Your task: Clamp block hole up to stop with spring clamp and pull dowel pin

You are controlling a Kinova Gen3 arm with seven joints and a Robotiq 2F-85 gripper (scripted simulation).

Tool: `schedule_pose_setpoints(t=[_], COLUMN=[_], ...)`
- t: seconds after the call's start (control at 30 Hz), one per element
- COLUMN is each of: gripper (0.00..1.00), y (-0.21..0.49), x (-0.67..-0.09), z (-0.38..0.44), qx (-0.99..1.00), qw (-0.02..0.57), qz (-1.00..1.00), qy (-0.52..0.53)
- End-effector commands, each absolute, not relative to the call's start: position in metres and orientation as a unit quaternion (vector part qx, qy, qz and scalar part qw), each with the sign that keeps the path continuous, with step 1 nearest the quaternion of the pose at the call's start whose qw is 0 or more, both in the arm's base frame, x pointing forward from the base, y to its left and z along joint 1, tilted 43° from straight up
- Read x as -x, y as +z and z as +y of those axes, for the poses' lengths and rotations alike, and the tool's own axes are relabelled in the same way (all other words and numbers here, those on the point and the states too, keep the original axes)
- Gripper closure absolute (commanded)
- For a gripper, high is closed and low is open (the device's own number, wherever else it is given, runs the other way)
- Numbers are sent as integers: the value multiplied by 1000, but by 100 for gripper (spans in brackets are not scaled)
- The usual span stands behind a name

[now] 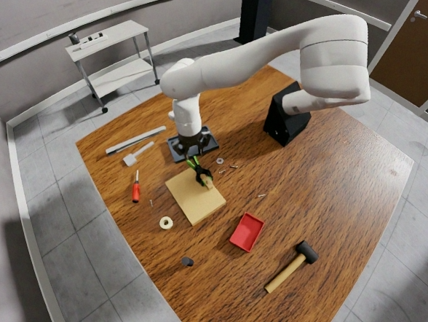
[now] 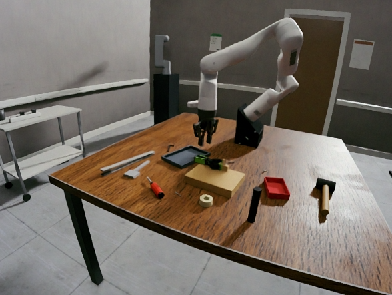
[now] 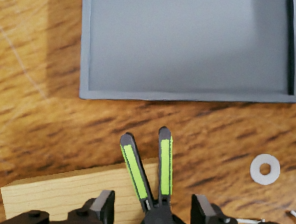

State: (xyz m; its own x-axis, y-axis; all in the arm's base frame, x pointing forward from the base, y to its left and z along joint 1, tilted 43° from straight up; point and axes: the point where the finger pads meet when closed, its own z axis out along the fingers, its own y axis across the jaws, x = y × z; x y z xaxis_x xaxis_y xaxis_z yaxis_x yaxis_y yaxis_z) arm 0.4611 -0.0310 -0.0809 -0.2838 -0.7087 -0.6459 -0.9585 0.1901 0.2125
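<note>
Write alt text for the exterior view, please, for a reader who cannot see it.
A robot arm's open hand hovers above a wooden table beside a green-and-black spring clamp on a bench board. Trays, a screwdriver and a mallet lie around.

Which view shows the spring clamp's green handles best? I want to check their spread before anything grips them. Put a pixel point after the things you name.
The wrist view: it looks straight down on both green handles (image 1: pixel 193 162) (image 2: pixel 201 159) (image 3: pixel 149 169), spread in a narrow V. The top view shows them small, near the pincer (image 1: pixel 193 153) (image 2: pixel 205 140); the exterior view sees them side-on, overlapping.
</note>
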Motion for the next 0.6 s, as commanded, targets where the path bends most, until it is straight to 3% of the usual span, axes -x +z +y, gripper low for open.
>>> schedule_pose_setpoints(t=[0.0,0.57], gripper=[46,46], y=[-78,-67], x=[-462,-463], z=[-30,-20], qx=[544,457], qw=[200,163], qz=[756,812], qy=[305,326])
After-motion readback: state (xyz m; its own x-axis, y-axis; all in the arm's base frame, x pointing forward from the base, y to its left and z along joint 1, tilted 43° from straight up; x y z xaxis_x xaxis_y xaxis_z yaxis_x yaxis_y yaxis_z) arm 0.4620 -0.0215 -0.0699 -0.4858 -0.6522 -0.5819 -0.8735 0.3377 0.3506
